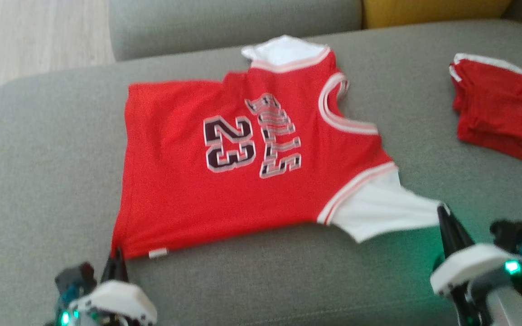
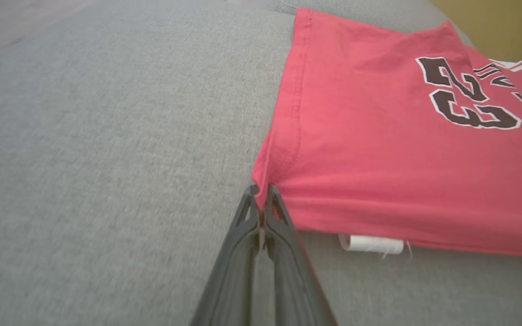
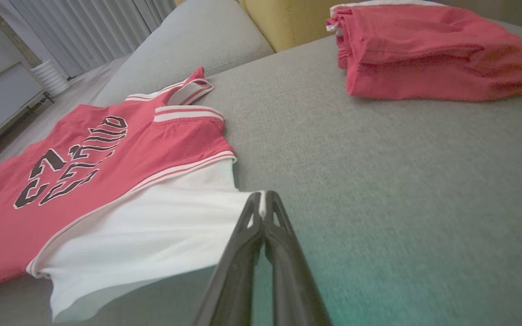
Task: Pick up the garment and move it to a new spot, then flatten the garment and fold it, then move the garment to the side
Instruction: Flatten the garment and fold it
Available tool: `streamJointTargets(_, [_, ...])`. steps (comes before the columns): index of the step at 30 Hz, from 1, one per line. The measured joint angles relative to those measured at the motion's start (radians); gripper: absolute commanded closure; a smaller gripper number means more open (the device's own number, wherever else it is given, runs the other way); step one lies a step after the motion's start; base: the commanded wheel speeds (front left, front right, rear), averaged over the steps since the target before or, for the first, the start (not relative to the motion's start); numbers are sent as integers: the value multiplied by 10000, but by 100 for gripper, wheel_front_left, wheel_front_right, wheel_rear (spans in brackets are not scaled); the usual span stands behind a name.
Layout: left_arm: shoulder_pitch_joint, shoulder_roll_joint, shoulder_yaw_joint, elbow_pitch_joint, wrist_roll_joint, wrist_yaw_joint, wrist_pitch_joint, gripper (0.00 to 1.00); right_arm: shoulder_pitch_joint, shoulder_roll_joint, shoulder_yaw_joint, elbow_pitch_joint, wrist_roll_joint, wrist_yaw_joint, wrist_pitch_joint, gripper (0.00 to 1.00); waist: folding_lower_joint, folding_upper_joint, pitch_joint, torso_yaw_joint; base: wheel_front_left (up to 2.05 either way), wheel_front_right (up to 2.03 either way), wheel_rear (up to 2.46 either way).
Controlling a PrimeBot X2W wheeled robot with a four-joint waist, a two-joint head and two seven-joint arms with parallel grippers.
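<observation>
The garment (image 1: 243, 181) is a red jersey with "23" and lettering on its front and white sleeves, spread almost flat on a grey sofa seat (image 1: 39, 158). My left gripper (image 1: 117, 256) is shut on the near corner of its bottom hem, and in the left wrist view the closed gripper tips (image 2: 261, 192) pinch that red corner of the garment (image 2: 379, 158). My right gripper (image 1: 442, 210) is shut on the tip of the near white sleeve. The right wrist view shows white cloth of the garment (image 3: 152, 235) between the gripper tips (image 3: 263, 199).
A second red garment (image 1: 499, 113) lies folded at the far right of the seat, also seen as a folded pile (image 3: 424, 50). A grey back cushion (image 1: 234, 22) and a yellow cushion (image 1: 424, 11) stand behind. Wooden floor (image 1: 30, 36) lies beyond the seat's far-left edge.
</observation>
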Motion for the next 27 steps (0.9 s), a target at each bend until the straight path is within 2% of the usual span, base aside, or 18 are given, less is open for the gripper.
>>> streamJointTargets(7, [1102,23,-301,-767,-420,104,6,100,1568,136,-322,-1563,-161,0,654,100,0,0,-328,-54,0,0,0])
streamJointTargets(14, [440,58,-391,-1990,-155,314,6,100,990,424,-514,-2408,-385,0,826,100,0,0,63,104,0,0,0])
streamJointTargets(20, [-901,56,-639,-1808,291,88,4,100,-643,506,-556,-2098,-610,0,817,100,0,0,432,260,0,0,0])
streamJointTargets(27, [-2569,40,-966,-359,1011,-272,4,100,-2431,533,-698,-445,-821,0,408,100,1,0,1143,441,0,0,0])
